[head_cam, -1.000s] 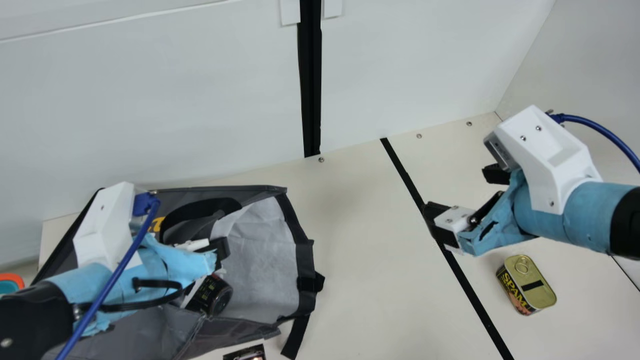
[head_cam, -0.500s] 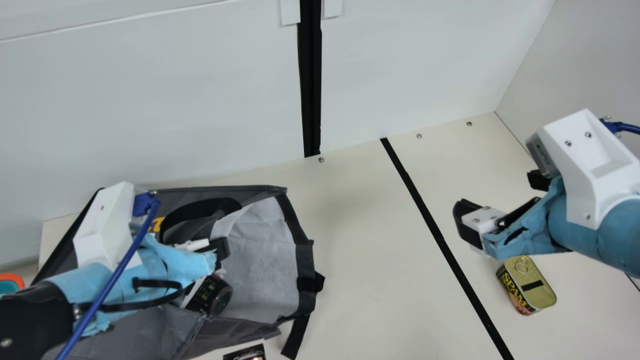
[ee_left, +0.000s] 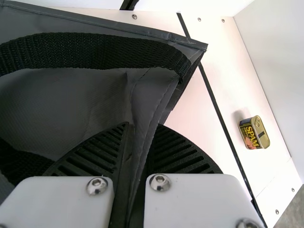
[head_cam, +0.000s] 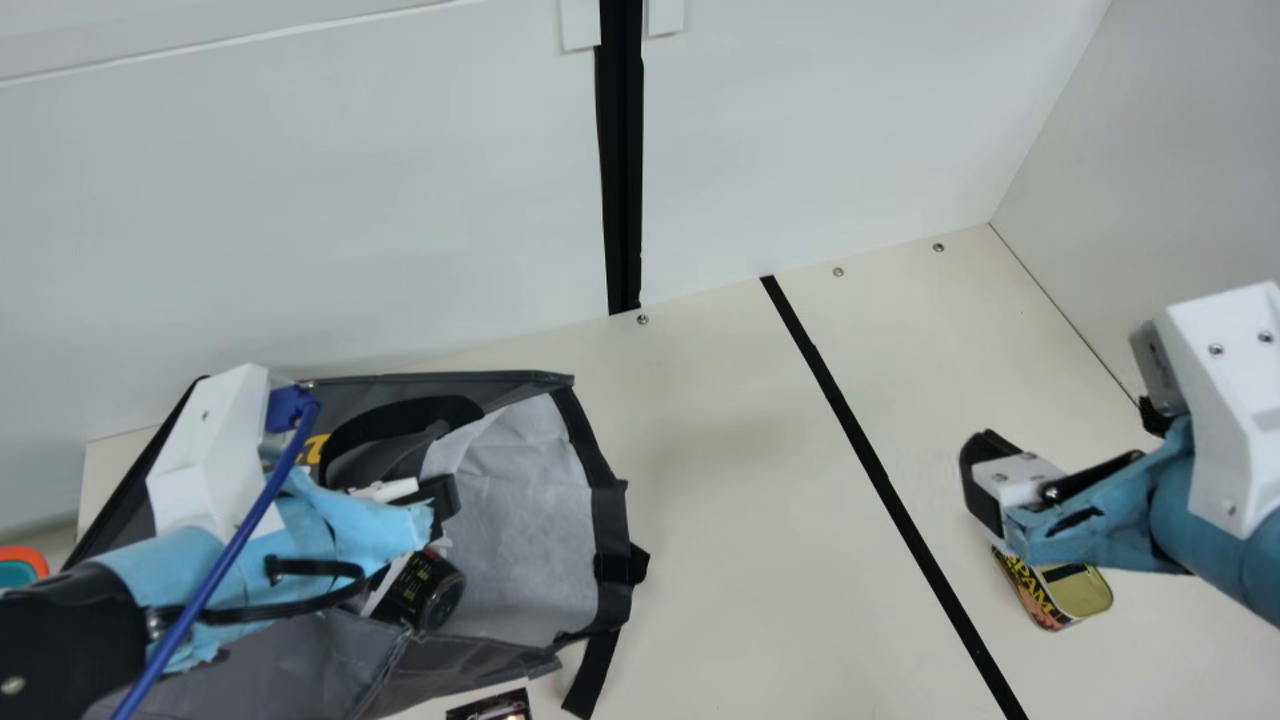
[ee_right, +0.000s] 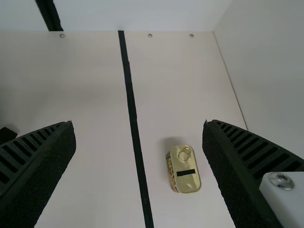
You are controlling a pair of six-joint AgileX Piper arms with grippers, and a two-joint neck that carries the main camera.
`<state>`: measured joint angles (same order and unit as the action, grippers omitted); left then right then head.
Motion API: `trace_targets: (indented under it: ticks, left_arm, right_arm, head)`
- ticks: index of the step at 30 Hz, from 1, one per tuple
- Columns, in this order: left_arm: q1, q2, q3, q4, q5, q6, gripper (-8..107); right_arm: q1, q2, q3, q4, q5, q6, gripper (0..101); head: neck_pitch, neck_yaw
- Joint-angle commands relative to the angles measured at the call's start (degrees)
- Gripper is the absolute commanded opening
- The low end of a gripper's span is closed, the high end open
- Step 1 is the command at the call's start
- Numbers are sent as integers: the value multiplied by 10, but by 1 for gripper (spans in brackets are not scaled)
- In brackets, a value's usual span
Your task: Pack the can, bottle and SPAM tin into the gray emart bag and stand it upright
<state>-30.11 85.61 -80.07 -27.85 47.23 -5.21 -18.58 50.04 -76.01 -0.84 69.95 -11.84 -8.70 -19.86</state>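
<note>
The gray bag lies on its side at the left of the main view, its pale lining showing at the mouth. My left gripper is at that mouth; in the left wrist view the left gripper is shut on a fold of the gray bag. A dark cylinder with green print, can or bottle, lies in the opening. My right gripper stands open above the SPAM tin, partly covering it. Between the spread fingers of the right gripper the upright tin appears farther below.
A dark printed item is cut off at the main view's bottom edge, beside a black strap. An orange-rimmed teal object is at the far left. White walls rise behind and at the right; black tape crosses the table.
My right gripper has moved right and toward the main view's bottom, and now overlaps the SPAM tin there. The left arm and the bag have kept still.
</note>
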Motion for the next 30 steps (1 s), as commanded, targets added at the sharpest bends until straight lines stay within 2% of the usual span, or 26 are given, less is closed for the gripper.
trace_targets:
  ticks: [1, 30]
  left_arm:
    - [0, 0, 0, 0, 0, 0, -8]
    - [0, 0, 0, 0, 0, 0, -8]
  right_arm:
    - [-4, -6, 3, -6, -1, 4, 95]
    - [-75, -74, 40, -11, -1, 30, 95]
  head:
    - [-13, -1]
    - [-13, -1]
